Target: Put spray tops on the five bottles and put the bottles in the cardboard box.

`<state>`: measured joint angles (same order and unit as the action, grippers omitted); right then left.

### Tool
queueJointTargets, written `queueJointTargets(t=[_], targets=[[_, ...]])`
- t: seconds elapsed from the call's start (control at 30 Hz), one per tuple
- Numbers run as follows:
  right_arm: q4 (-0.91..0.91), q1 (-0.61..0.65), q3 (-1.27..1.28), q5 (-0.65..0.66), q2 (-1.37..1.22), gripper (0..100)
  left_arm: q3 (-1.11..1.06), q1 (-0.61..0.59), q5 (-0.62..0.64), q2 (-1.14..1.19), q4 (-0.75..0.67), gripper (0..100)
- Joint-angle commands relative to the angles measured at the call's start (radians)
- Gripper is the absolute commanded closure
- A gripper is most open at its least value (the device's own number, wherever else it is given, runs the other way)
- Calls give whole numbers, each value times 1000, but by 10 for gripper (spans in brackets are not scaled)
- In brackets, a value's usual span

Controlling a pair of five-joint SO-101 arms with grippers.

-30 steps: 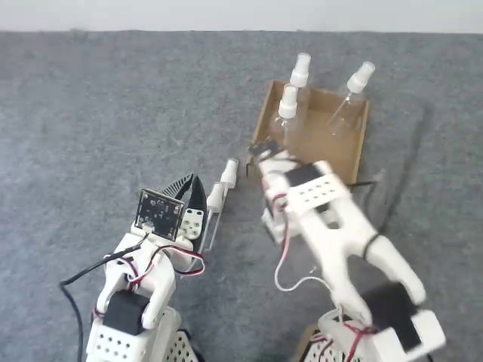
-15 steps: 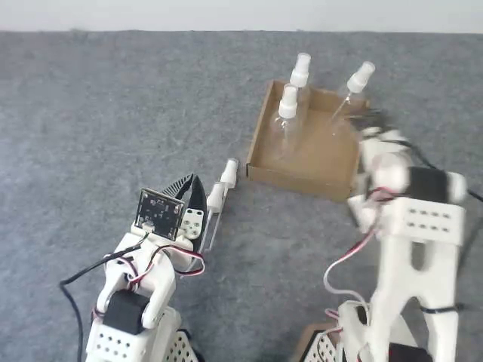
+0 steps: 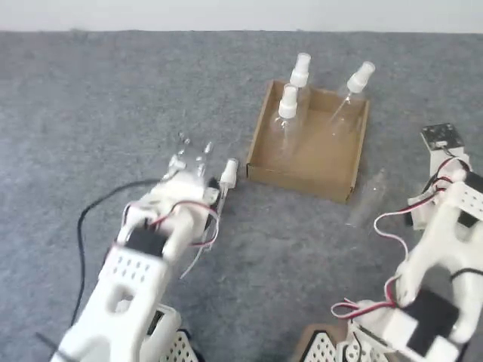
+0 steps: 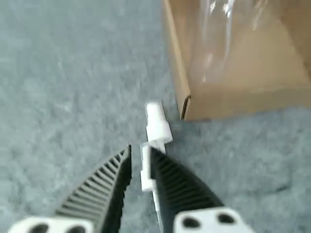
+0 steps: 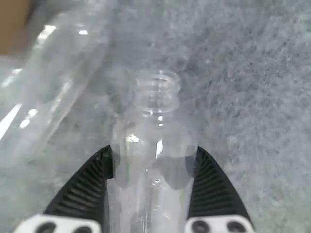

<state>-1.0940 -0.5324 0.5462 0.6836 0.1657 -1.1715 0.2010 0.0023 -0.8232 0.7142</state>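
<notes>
The right hand clamps a clear, uncapped plastic bottle beside the brown cardboard box; overtightening could buckle it. The left hand, jaws slightly parted, straddles a white spray top near the box's corner; closing off-centre could flick it away. Three capped bottles stand in the box. Outside it are two uncapped, counting the lying bottle, and apparently two loose tops.

Three capped bottles stand in the cardboard box. A loose spray top lies just beside its corner (the left arm overhangs its tube); an uncapped bottle lies on grey carpet.
</notes>
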Motion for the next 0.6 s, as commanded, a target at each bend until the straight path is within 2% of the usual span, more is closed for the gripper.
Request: queueJointTargets(t=[0.0,0.23,0.4,0.57], targets=[[45,-15,-9,25,-27,971,163,-5,-31,295,-38,839],[50,-13,-9,60,-77,970,366,-21,-74,671,-32,837],[50,-13,-9,60,-77,970,440,-69,-72,746,26,840],[50,-13,-9,60,-77,970,452,-100,-74,763,26,893]])
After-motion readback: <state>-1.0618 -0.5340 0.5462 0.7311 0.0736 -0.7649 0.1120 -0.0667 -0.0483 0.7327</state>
